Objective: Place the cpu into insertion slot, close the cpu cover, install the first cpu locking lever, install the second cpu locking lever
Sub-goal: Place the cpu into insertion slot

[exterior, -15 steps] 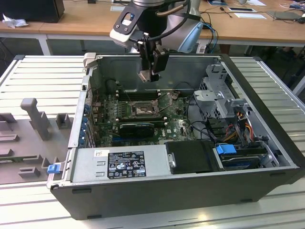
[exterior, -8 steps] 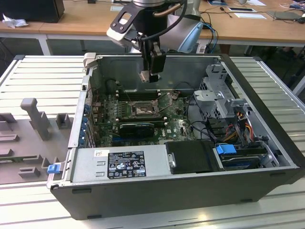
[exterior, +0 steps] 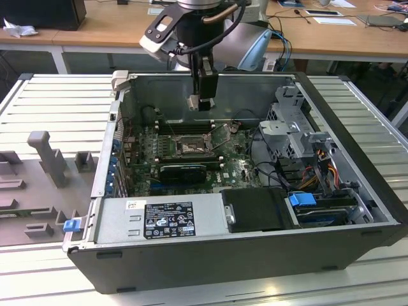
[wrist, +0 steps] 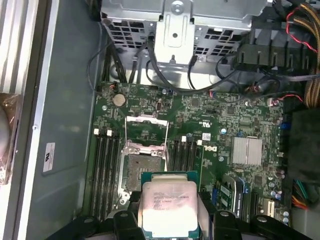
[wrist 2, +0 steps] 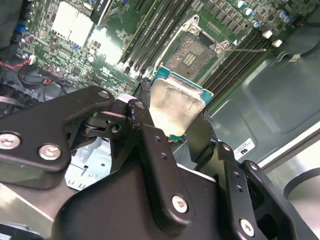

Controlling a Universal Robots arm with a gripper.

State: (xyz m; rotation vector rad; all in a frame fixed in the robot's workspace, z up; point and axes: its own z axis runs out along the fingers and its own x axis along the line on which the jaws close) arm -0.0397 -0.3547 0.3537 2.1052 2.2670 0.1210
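Observation:
My gripper [exterior: 203,101] hangs inside the open computer case [exterior: 357,248], above the green board. It is shut on the cpu [wrist: 170,202], a flat square chip with a pale silver top. In both wrist views a black finger [wrist 2: 145,125] presses each side of the cpu [wrist 2: 176,102]. The insertion slot [wrist: 142,167] lies bare below and just ahead of the chip, its dark gold-brown centre [wrist 2: 192,52] showing. The cpu cover [wrist: 145,119], a thin grey frame, is swung open on the far side of the slot. A thin wire lever [wrist 2: 247,50] sticks out beside the socket.
Black memory slots [wrist: 107,170] flank the socket on both sides. A silver heat sink [wrist: 246,151] sits on the board, with a metal drive cage [wrist: 175,25] and loose cables [wrist: 225,75] beyond. A power supply [exterior: 159,217] fills the case's near side.

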